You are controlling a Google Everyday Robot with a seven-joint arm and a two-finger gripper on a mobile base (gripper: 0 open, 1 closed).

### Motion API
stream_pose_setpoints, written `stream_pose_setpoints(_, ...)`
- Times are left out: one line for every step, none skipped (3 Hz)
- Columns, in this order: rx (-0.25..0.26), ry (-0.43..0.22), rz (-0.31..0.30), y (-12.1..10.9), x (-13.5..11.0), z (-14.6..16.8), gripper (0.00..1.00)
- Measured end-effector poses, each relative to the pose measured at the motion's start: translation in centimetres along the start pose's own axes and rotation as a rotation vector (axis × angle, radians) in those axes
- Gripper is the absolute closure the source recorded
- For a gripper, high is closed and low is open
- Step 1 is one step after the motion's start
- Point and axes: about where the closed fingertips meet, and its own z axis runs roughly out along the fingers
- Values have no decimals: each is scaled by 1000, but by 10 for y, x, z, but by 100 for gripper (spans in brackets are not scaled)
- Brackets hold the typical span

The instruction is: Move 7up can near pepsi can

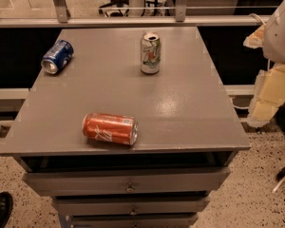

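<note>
The 7up can [150, 53] stands upright at the back middle of the grey table [180, 113]; it is silver-white with green lettering and an open top. The pepsi can [57, 56], dark blue, lies on its side at the table's back left corner, its silver end facing front-left. My gripper [270, 95] hangs with the white arm housing [281, 30] at the right edge of the view, off the table's right side and well apart from both cans. It holds nothing that I can see.
An orange-red can [110, 128] lies on its side near the table's front edge. Drawers [129, 180] sit below the tabletop. A black shoe [0, 209] is on the floor at the lower left. A rail [133, 21] runs behind the table.
</note>
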Motion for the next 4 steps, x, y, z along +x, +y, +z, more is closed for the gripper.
stream_pose_setpoints(1,-1,0,0,0,0,0)
stream_pose_setpoints(26,-77,10,-26,-15,17,0)
stream_pose_setpoints(31,-170,40,-59,-32,47,0)
stream_pose_setpoints(48,-303,79,-89,-55,69,0)
